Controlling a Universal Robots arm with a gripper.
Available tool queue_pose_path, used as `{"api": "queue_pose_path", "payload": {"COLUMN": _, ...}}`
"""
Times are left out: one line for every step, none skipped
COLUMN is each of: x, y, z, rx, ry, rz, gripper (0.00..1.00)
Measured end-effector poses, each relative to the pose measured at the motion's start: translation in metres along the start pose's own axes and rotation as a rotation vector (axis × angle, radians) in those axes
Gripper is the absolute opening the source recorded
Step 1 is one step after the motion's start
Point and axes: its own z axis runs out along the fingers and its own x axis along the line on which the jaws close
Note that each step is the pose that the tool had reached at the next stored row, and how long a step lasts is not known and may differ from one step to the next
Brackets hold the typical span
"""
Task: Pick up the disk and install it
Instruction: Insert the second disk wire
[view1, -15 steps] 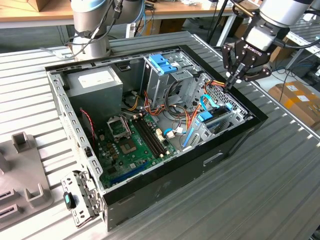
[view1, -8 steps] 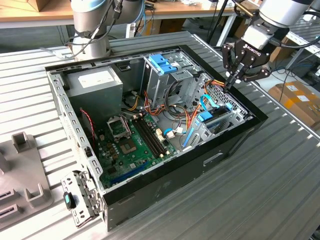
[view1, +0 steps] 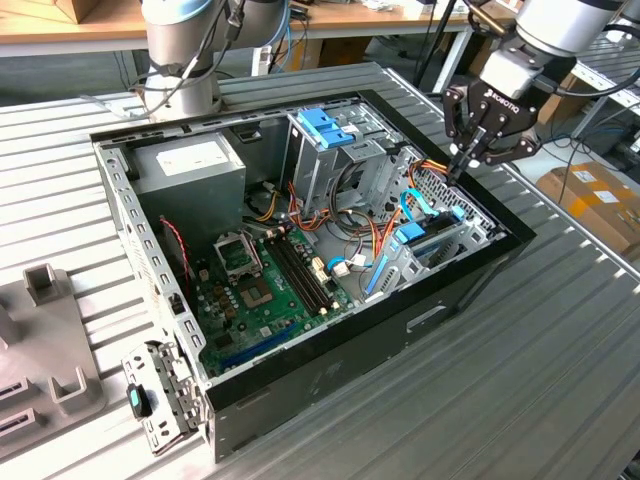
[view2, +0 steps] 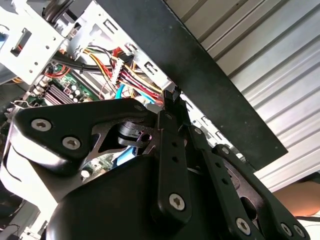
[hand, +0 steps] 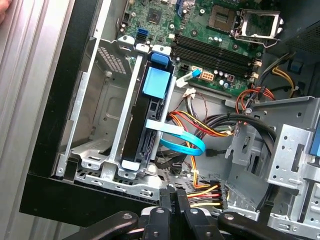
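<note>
**Even overhead light, soft shadows, glare on metal**

The room is brightly and evenly lit from above. The ribbed desk (view1: 520, 330) catches pale sheen, brightest toward 9 o'clock in the exterior view. Inside the computer case (view1: 330, 350) shadows are soft, deepest under its near wall. In the second wrist view the gripper (view2: 172, 97) body looms dark and slightly soft, with white glare at 9 o'clock. The first wrist view is crisp on the motherboard (hand: 210, 35).
</note>
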Motion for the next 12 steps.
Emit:
{"api": "queue_pose_path", "payload": {"x": -0.0003, "y": 0.0008, "z": 0.0, "rx": 0.0001, "ry": 0.0003, "rz": 0.004, "gripper": 0.16}}
{"api": "queue_pose_path", "payload": {"x": -0.0005, "y": 0.0017, "z": 0.0, "rx": 0.0002, "ry": 0.0003, "rz": 0.006, "gripper": 0.16}}
{"api": "queue_pose_path", "payload": {"x": -0.0008, "y": 0.0031, "z": 0.0003, "rx": 0.0004, "ry": 0.0002, "rz": 0.009, "gripper": 0.16}}
{"api": "queue_pose_path", "payload": {"x": -0.0011, "y": 0.0042, "z": 0.0004, "rx": 0.0005, "ry": 0.0001, "rz": 0.01, "gripper": 0.16}}
{"api": "queue_pose_path", "payload": {"x": -0.0017, "y": 0.0062, "z": 0.0006, "rx": 0.0005, "ry": 0.0001, "rz": 0.012, "gripper": 0.16}}
{"api": "queue_pose_path", "payload": {"x": -0.0024, "y": 0.009, "z": 0.0009, "rx": 0.0006, "ry": 0.0001, "rz": 0.014, "gripper": 0.16}}
{"api": "queue_pose_path", "payload": {"x": -0.0027, "y": 0.0103, "z": 0.001, "rx": 0.0006, "ry": 0.0, "rz": 0.014, "gripper": 0.16}}
{"api": "queue_pose_path", "payload": {"x": -0.0031, "y": 0.0121, "z": 0.0013, "rx": 0.0007, "ry": 0.0001, "rz": 0.015, "gripper": 0.16}}
{"api": "queue_pose_path", "payload": {"x": -0.0037, "y": 0.0142, "z": 0.0017, "rx": 0.0007, "ry": 0.0001, "rz": 0.017, "gripper": 0.16}}
{"api": "queue_pose_path", "payload": {"x": -0.0038, "y": 0.0149, "z": 0.0019, "rx": 0.0007, "ry": 0.0, "rz": 0.017, "gripper": 0.16}}
{"api": "queue_pose_path", "payload": {"x": -0.0038, "y": 0.0149, "z": 0.0019, "rx": 0.0008, "ry": 0.0001, "rz": 0.017, "gripper": 0.16}}
{"api": "queue_pose_path", "payload": {"x": -0.0039, "y": 0.0149, "z": 0.0019, "rx": 0.0008, "ry": 0.0001, "rz": 0.017, "gripper": 0.16}}
